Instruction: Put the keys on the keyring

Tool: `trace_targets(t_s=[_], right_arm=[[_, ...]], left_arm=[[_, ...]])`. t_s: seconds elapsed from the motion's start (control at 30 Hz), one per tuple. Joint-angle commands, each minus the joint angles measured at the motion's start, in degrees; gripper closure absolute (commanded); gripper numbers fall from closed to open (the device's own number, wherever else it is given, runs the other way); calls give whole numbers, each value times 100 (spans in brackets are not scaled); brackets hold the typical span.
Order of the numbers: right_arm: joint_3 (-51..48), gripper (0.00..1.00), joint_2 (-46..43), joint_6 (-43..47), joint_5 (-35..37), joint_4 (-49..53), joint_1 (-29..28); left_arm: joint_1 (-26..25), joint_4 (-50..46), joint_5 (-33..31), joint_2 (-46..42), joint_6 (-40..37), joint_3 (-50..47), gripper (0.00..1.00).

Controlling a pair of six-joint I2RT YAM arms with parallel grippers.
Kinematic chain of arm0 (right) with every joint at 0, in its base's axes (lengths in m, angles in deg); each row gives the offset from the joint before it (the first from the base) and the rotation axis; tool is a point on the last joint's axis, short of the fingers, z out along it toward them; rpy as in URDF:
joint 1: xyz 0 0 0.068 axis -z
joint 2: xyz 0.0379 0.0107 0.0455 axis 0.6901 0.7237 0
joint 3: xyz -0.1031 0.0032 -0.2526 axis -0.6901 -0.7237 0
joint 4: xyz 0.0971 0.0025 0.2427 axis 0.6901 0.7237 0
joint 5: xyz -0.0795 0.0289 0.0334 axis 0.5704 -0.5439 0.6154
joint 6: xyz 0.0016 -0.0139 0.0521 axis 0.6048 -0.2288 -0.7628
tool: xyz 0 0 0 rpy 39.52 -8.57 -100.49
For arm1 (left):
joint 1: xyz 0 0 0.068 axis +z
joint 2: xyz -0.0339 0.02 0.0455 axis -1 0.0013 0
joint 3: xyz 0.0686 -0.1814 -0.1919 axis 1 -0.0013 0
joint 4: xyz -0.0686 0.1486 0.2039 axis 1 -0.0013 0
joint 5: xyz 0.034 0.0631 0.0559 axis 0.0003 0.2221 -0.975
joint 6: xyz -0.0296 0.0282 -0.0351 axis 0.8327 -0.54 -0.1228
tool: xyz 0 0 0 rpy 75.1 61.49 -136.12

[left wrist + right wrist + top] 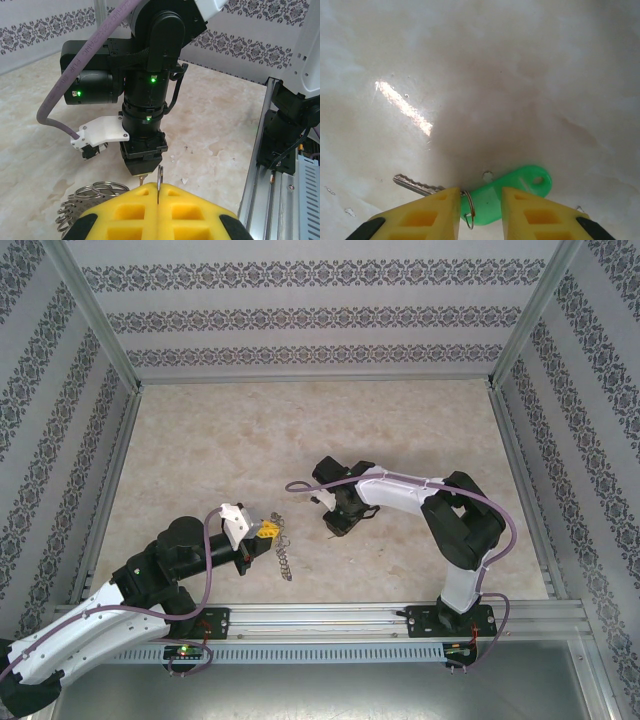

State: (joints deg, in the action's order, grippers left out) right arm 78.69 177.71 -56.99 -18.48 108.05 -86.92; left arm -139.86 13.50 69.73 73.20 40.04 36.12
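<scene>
In the left wrist view my left gripper (158, 189) is shut on a thin wire ring (159, 176) that stands on edge between the yellow fingers. That ring belongs to the keyring (82, 200), a grey bunch of loops low on the left. In the top view the left gripper (266, 531) sits left of centre. In the right wrist view the keys (520, 185) show a green head, a small split ring and a grey blade (412, 184). My right gripper (480, 200) is closing on the green head, low over the table. The right gripper (335, 521) faces down.
The keyring hangs as a short chain (283, 558) above the marble table (300, 430). Patterned walls enclose the table on three sides. A metal rail (330, 620) runs along the near edge. The right arm's wrist (145, 100) stands directly ahead of the left gripper.
</scene>
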Motion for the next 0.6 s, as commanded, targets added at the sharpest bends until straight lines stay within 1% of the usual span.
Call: trace_targets(t_s=[0.0,0.3,0.57], right_arm=[[-68,73,-163,-69,23,182,-63],[-70,76,-183,-62,-26,227,-102],[-53,80,-131,-61,-67,225,-141]], left_arm=[[-52,284,98,-110,55,72,100],[-52,283,105,-135,60,64,100],[-53,258,100,-145,61,73,100]])
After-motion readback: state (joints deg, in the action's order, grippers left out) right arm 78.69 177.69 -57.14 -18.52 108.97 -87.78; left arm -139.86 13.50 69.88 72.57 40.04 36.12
